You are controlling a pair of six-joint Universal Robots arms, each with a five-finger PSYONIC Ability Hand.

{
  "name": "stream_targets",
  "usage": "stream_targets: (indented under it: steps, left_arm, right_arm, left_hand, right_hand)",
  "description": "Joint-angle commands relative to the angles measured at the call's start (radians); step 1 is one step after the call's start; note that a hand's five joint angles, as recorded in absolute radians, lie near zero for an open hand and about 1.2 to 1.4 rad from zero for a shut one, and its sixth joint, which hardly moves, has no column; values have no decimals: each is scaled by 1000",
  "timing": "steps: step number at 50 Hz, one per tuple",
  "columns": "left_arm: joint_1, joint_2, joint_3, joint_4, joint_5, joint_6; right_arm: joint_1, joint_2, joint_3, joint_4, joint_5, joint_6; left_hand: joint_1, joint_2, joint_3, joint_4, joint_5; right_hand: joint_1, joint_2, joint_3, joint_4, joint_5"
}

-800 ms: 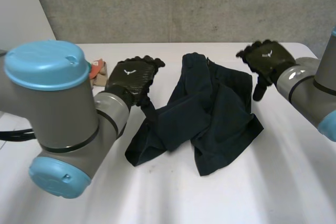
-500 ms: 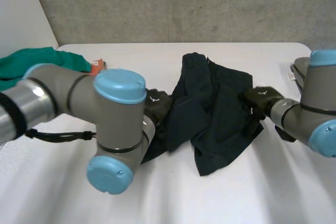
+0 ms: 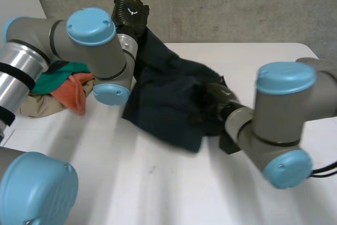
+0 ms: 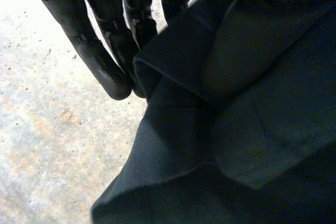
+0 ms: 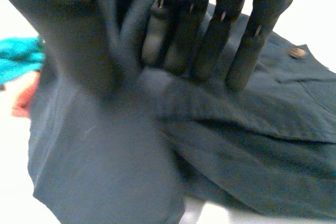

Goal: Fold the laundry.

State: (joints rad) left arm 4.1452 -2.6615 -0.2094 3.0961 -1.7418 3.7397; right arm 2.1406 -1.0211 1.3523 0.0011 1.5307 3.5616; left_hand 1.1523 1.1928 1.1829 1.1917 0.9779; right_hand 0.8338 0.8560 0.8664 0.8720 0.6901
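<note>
Left hand (image 3: 131, 14) up — dark garment (image 3: 163, 96) edge lifted.

Bright even light on white table (image 3: 174, 193), left wrist view washed pale, dark garment (image 3: 163, 104) folds still visible

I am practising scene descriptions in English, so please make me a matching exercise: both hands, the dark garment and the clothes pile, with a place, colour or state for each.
1 left hand
2 right hand
3 dark garment
4 clothes pile

A partly lifted off the table
B raised high, holding cloth
C green, orange and beige
D low, near the table, against the cloth

Pairs: 1-B, 2-D, 3-A, 4-C
</note>
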Motion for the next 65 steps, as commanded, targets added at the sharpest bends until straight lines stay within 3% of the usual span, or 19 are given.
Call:
stream_targets:
  steps: [1, 4, 11, 19, 23, 29, 37, 39, 41, 43, 53, 59, 64, 65]
  left_arm:
    - [0, -14, -22, 10, 13, 2]
    - [7, 64, -120, 16, -28, 0]
    - [29, 338, -449, 26, -85, -72]
    - [-43, 601, -833, -40, -33, -251]
    - [-86, 656, -976, -96, -33, -388]
    - [-108, 640, -1077, -163, -33, -653]
    - [-65, 543, -1056, -235, -25, -791]
    - [-56, 522, -1038, -237, -15, -802]
    - [-49, 482, -1009, -238, 5, -810]
    - [-48, 454, -986, -240, 19, -813]
    - [-92, 281, -776, -330, 45, -899]
    - [-126, 200, -637, -385, 35, -939]
    - [-125, 175, -564, -435, -54, -936]
    - [-122, 178, -561, -441, -73, -934]
  right_arm:
    - [65, 78, -114, 95, 35, -87]
    - [52, 43, -127, 212, 40, -200]
    - [-42, -92, -92, 324, 19, -517]
    - [-122, -117, 10, 301, -14, -875]
    - [-134, -105, 76, 185, -47, -889]
    - [-134, -39, 157, -54, -80, -877]
    - [-105, 59, 163, -219, -81, -879]
    - [-96, 73, 157, -222, -78, -880]
    - [-88, 84, 148, -230, -75, -879]
    - [-90, 85, 143, -231, -73, -874]
    - [-140, -36, 206, -243, -67, -877]
    - [-157, -126, 252, -257, -73, -894]
    - [-189, -185, 266, -253, -75, -931]
    - [-194, -191, 265, -251, -75, -935]
  left_hand:
    - [-785, -826, -816, -824, -785]
    - [-903, -944, -934, -943, -904]
    - [-915, -956, -946, -955, -915]
    - [-813, -853, -843, -852, -813]
    - [-760, -800, -790, -799, -760]
    - [-754, -794, -784, -793, -754]
    - [-783, -824, -814, -822, -783]
    - [-827, -868, -858, -866, -827]
    - [-880, -921, -911, -919, -880]
    - [-886, -926, -917, -925, -886]
    - [-907, -947, -937, -946, -907]
    - [-587, -628, -618, -627, -588]
    - [242, 202, 212, 203, 242]
    - [244, 203, 213, 205, 244]
  right_hand:
    - [-506, -529, -539, -545, -537]
    - [-609, -632, -642, -648, -640]
    - [-606, -629, -639, -645, -637]
    - [-601, -623, -633, -639, -631]
    - [-542, -564, -575, -580, -573]
    - [-495, -517, -527, -533, -526]
    - [-413, -435, -446, -451, -444]
    - [-296, -318, -329, -334, -327]
    - [225, 203, 193, 187, 194]
    - [561, 539, 529, 523, 530]
    - [562, 540, 530, 524, 532]
    - [562, 540, 530, 524, 532]
    - [562, 540, 530, 524, 532]
    - [562, 540, 530, 524, 532]
